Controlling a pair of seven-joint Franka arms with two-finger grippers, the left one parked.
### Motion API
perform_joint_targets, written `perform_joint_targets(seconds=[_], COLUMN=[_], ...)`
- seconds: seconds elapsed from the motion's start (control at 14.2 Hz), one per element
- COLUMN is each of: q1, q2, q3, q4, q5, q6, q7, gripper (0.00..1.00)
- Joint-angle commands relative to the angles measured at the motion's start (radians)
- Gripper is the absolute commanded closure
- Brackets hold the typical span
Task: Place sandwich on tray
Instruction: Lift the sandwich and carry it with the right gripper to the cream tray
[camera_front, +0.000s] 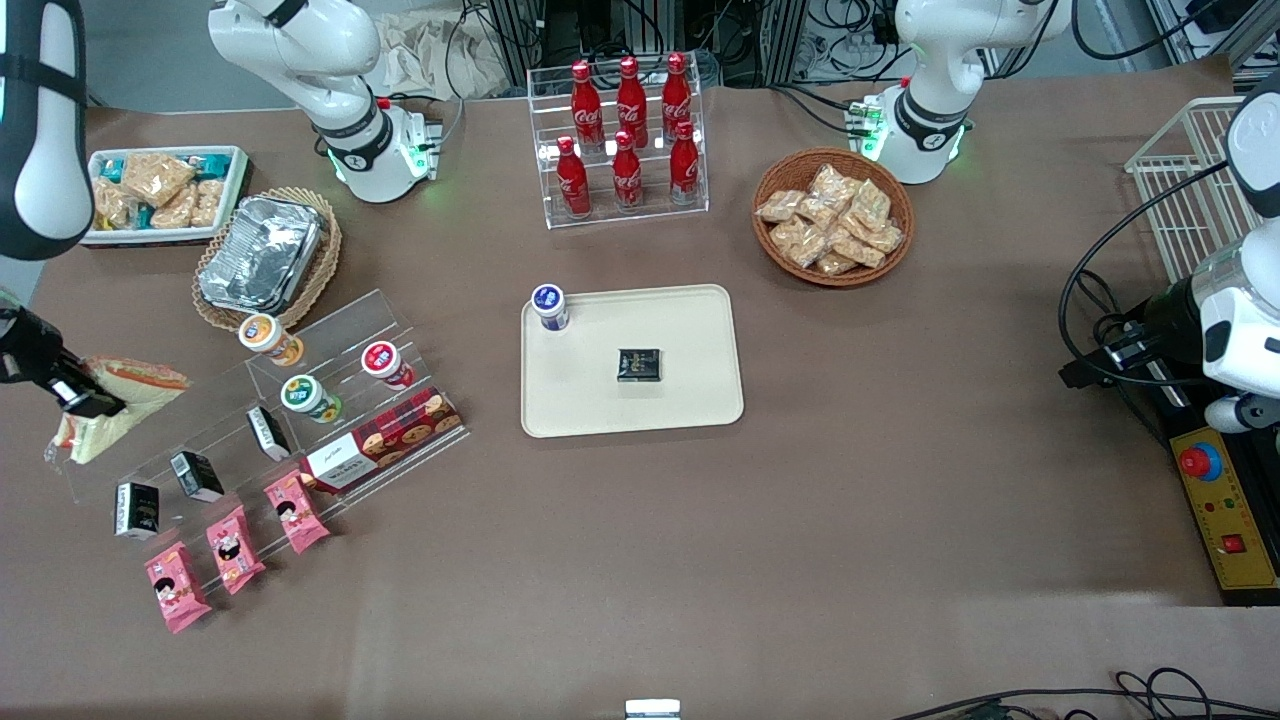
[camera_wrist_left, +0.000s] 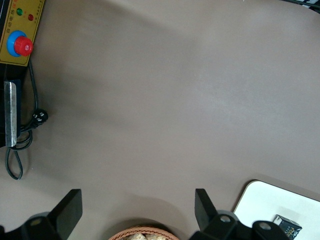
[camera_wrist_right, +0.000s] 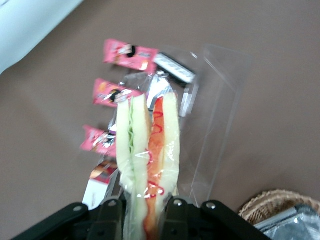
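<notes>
My gripper (camera_front: 85, 395) is shut on the sandwich (camera_front: 118, 400), a wrapped wedge of pale bread with an orange-red and green filling edge, and holds it above the clear stepped display rack at the working arm's end of the table. In the right wrist view the sandwich (camera_wrist_right: 148, 150) sits pinched between the two black fingers (camera_wrist_right: 111, 215). The cream-beige tray (camera_front: 690, 400) lies at the table's middle, well apart from the gripper. On it stand a blue-lidded cup (camera_front: 550, 305) and a small black packet (camera_front: 638, 364). A corner of the tray shows in the left wrist view (camera_wrist_left: 260, 205).
Under the gripper, the clear rack (camera_front: 330, 400) holds cups, a cookie box, black boxes and pink packets (camera_front: 230, 547). A wicker basket with a foil container (camera_front: 262, 255) and a white snack bin (camera_front: 165, 193) lie farther from the camera. Cola bottles (camera_front: 625, 140) and a snack basket (camera_front: 832, 215) stand past the tray.
</notes>
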Motion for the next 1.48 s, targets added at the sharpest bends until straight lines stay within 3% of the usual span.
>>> perform_joint_targets(seconds=[0.0, 0.21, 0.49, 0.84, 1.12, 1.41], q1=[0.04, 0.161, 0.302, 0.523, 0.716, 0.784], q2=[-0.001, 0.03, 0.052, 0.114, 0.2, 0.306], q3=[0.015, 0.021, 0.021, 0.022, 0.021, 0.021], q4=[0.048, 0.108, 0.123, 0.125, 0.125, 0.125], q5=[0.016, -0.001, -0.004, 0.0, -0.004, -0.006], q6=[-0.04, -0.08, -0.094, -0.086, 0.012, 0.136], q7=[-0.098, -0.163, -0.396, -0.426, -0.437, -0.615], gripper=[1.0, 1.0, 1.0, 1.0, 1.0, 1.0])
